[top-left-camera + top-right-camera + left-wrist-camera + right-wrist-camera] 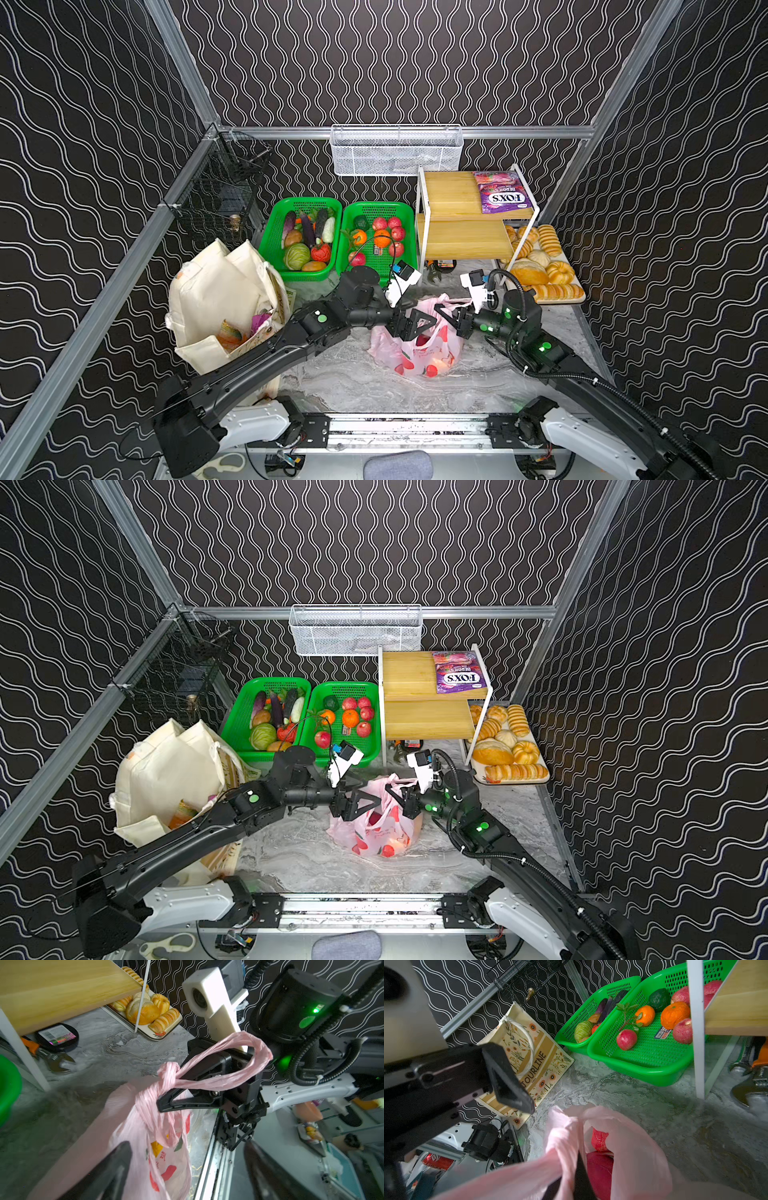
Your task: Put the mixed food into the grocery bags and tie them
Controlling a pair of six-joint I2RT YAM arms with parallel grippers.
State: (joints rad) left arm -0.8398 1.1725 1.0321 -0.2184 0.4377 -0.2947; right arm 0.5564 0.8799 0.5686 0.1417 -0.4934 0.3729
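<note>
The pale-pink plastic bag [424, 353] [384, 833] stands mid-table with red fruit [600, 1165] inside. Its twisted handles cross in a knot [168, 1072], and a loop [255, 1051] lies round my right gripper [441, 309] [164, 1103]. That gripper [571, 1180] is shut on a pink handle strand. My left gripper [417, 328] [187, 1169] is open just left of the knot, with bag plastic [164, 1159] between its spread fingers. The cream floral tote [220, 299] [533, 1059] stands at the left with packets [230, 332] inside. Red apples [397, 232] and oranges [381, 237] lie in a green basket.
Two green mesh baskets [282, 208] [405, 208] stand behind the bags. A wooden two-tier rack [457, 232] carries a purple FOX'S packet [500, 193]. A tray of bread rolls [540, 266] is at the right, and a wrench [751, 1082] lies under the rack.
</note>
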